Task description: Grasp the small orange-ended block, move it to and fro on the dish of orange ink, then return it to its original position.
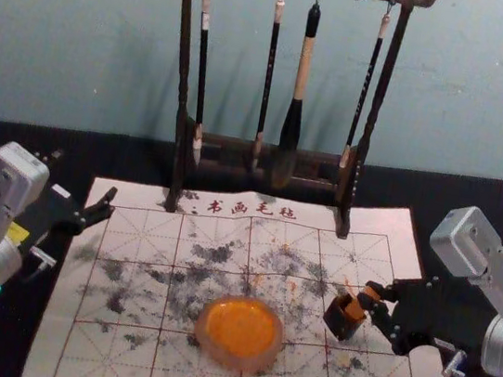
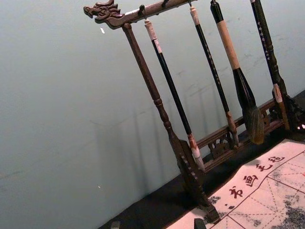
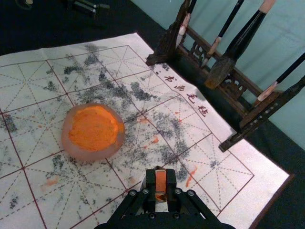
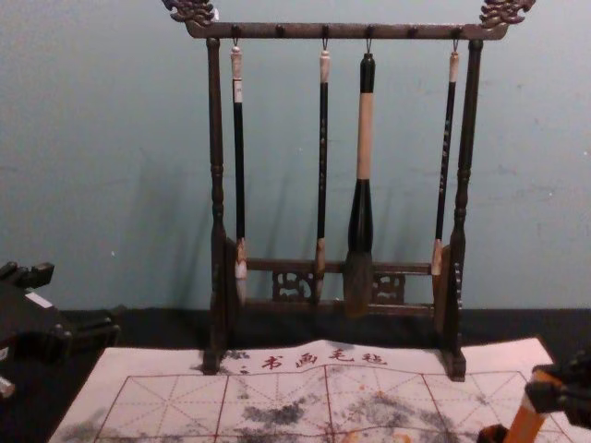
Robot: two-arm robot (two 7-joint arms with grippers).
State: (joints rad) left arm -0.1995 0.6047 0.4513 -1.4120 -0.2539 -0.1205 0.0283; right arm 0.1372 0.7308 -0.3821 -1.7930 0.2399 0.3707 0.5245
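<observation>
Head view: right gripper [image 1: 375,301] grasps the small orange-ended block [image 3: 161,181].
It tilts between the jaws, beside a dark square cup [image 1: 341,323]; left gripper [image 1: 109,204] is parked, jaws apart, by the white gridded mat [image 1: 51,348].

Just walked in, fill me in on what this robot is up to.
The right gripper is shut on the small block, holding it tilted close by a little dark box on the mat. The ink dish sits apart from the block, with no gripper at it. The left gripper hangs open off the mat's left side.
</observation>
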